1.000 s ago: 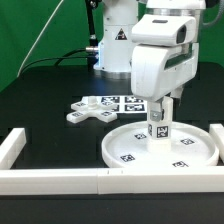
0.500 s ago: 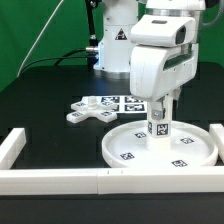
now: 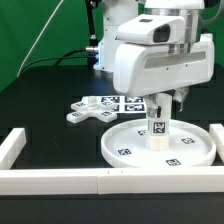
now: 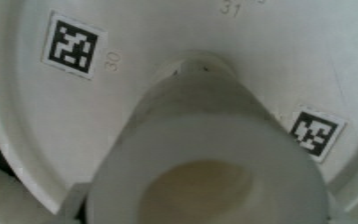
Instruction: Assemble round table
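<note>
Black tabletop, green curtain behind: the tool hangs straight down over the leg, which stands upright near the middle of the disc, its foot on the disc's face. The disc lies flat just inside the white rail. The base lies loose toward the exterior view's left, near the disc, with the marker board just behind it. The tool's jaws sit at the leg's top end, still closing: they straddle the leg but do not yet clamp it. All three parts look like hard white plastic: probably light, stiff, and smooth enough to slip under a twist. The leg is best taken across its upper half, on opposite sides of the round wall, above its tag. The disc, thin and wide, offers only its rim and would likely slide if the leg were turned carelessly
</note>
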### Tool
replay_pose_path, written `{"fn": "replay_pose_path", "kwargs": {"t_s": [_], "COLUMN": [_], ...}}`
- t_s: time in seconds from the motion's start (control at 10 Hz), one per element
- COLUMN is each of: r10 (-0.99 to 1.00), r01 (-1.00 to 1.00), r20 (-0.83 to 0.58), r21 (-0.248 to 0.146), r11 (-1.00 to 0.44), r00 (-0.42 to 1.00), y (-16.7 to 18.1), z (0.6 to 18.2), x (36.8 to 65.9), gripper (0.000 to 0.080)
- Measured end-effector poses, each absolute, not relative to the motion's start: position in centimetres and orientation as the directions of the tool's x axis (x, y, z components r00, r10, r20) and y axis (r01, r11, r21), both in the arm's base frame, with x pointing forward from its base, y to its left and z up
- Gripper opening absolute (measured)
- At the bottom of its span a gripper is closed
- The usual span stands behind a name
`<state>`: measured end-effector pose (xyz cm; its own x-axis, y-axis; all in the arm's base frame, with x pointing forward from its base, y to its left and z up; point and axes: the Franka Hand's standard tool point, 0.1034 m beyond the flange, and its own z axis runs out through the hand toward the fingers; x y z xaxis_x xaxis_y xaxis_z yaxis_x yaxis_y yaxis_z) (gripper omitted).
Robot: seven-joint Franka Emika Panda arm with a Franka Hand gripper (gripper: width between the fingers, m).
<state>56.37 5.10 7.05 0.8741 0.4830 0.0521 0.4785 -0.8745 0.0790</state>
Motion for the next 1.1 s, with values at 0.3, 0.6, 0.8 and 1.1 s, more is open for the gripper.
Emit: {"fn": "replay_pose_path", "kwargs": {"t_s": [0.3, 0.6, 0.8, 1.1], "r10": [0.131, 0.125, 0.218, 0.588], "r01": [0.131, 0.126, 0.219, 0.588], "r20": [0.090, 0.095, 0.071, 0.046], "r21": [0.005, -0.004, -0.002, 0.024], "r11": [-0.991, -0.992, -0.976, -0.809], "r00": [0.987, 0.988, 0.973, 0.807], "y": [4.8, 4.7, 4.5, 3.7], "z": [6.9, 6.9, 8.2, 10.1], "x": [56.5, 56.5, 56.9, 56.9], "gripper": [0.0042, 0.0002, 0.0001, 0.0029]}}
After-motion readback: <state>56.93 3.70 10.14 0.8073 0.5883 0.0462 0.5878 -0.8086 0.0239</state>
